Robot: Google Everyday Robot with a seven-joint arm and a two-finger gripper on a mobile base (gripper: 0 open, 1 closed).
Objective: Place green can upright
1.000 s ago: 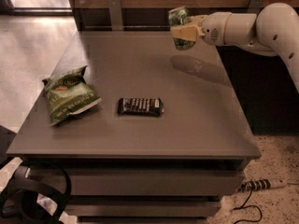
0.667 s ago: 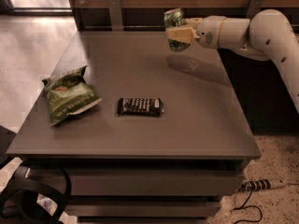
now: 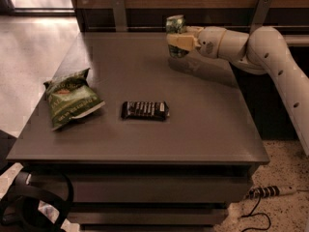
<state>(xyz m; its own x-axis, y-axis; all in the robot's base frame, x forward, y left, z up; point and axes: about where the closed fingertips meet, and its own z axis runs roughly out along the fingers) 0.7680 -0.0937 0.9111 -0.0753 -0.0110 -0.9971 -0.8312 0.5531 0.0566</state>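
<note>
Camera view: gripper (image 3: 176, 41) clasps the upright green can (image 3: 175, 26) above the table (image 3: 193, 129).

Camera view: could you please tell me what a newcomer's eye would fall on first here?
The arm reaches in from the right, its gripper shut on the green can, held roughly upright at the far side of the table. Nearer the front lie a green chip bag at the left and a candy bar mid-table.

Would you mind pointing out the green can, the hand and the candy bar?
green can (image 3: 175, 24): camera view, its exposed top end.
hand (image 3: 177, 41): camera view, between fingertips, gripping the can above the table's (image 3: 203, 120) far side.
candy bar (image 3: 145, 109): camera view, wrapper's middle.
</note>
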